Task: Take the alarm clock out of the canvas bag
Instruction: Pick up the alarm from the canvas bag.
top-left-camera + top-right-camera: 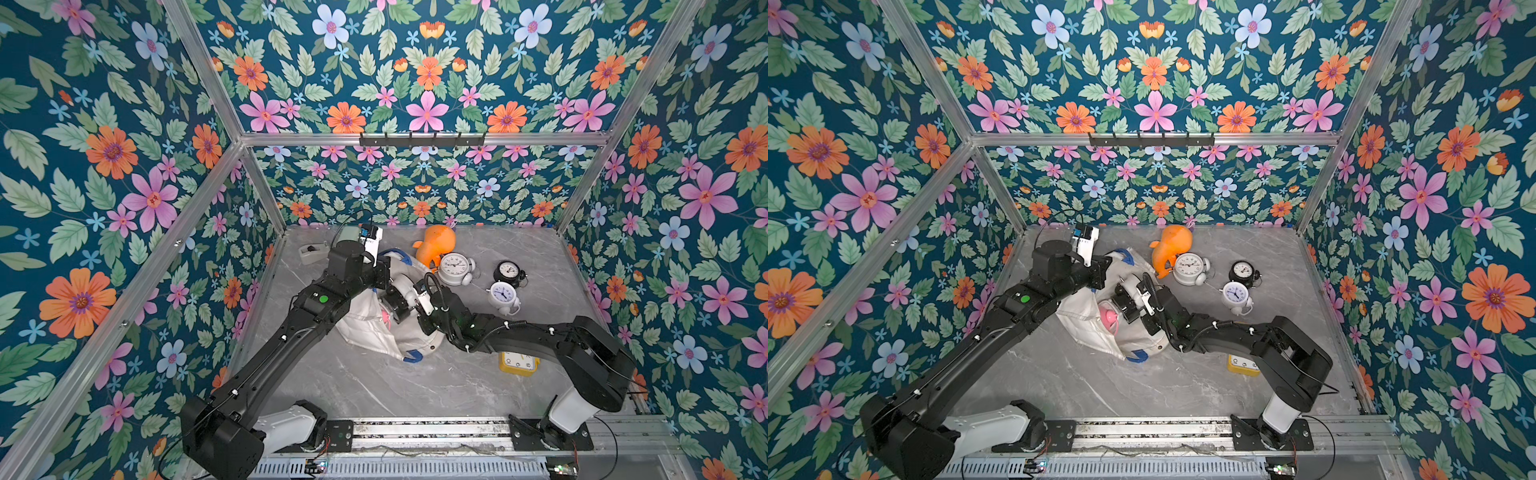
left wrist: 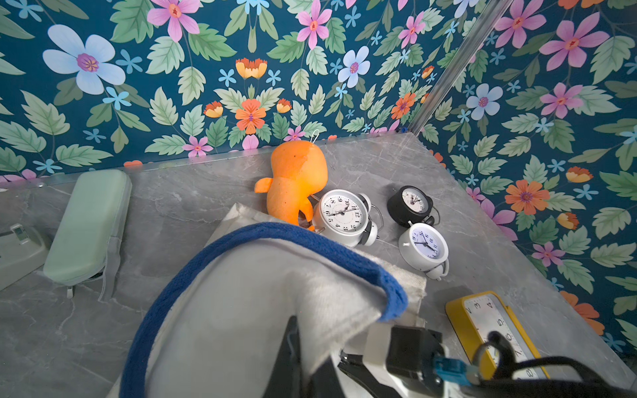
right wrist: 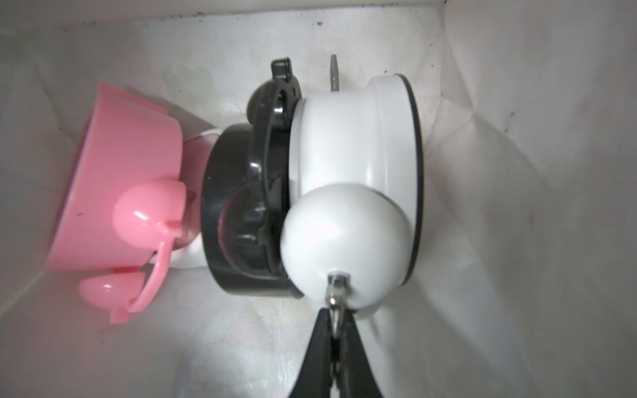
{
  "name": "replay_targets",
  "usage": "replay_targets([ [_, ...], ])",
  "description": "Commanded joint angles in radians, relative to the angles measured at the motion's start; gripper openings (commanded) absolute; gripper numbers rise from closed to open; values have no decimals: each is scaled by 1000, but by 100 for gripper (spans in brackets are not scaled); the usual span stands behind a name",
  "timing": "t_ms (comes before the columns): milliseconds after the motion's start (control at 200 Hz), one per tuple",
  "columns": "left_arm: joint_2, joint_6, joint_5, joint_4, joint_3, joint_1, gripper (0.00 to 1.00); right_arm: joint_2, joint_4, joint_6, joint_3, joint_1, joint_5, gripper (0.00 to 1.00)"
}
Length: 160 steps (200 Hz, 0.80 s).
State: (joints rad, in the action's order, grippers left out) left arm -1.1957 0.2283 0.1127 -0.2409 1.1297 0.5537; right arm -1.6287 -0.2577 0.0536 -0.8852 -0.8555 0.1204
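We see the left hand (image 1: 1102, 276) pinching the edge of the canvas bag (image 1: 1084, 316). Inside the canvas bag, the right hand (image 3: 333, 330) pinches the white alarm clock (image 3: 355, 155) by its top. The white alarm clock touches a black clock (image 3: 238, 206), next to a pink clock (image 3: 131, 172).

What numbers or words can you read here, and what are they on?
"12", "9", "4", "5": dial of the big white alarm clock.
"2", "3", "4", "5": face of the yellow clock.
Small white clock and black clock: numerals too small to read.
No words or brands readable.
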Motion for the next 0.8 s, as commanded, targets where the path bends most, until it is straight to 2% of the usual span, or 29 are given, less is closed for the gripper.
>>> replay_targets([
  [0, 10, -5, 11, 51, 12, 0, 0, 36, -37, 11, -12, -1, -61, 0],
  [345, 12, -11, -4, 54, 11, 0, 0, 152, 189, 65, -66, 1, -168, 0],
  [620, 6, -9, 2, 55, 10, 0, 0, 213, 341, 81, -115, 0, -194, 0],
  [795, 10, -10, 1, 54, 7, -1, 0, 223, 440, 89, -150, 1, -169, 0],
])
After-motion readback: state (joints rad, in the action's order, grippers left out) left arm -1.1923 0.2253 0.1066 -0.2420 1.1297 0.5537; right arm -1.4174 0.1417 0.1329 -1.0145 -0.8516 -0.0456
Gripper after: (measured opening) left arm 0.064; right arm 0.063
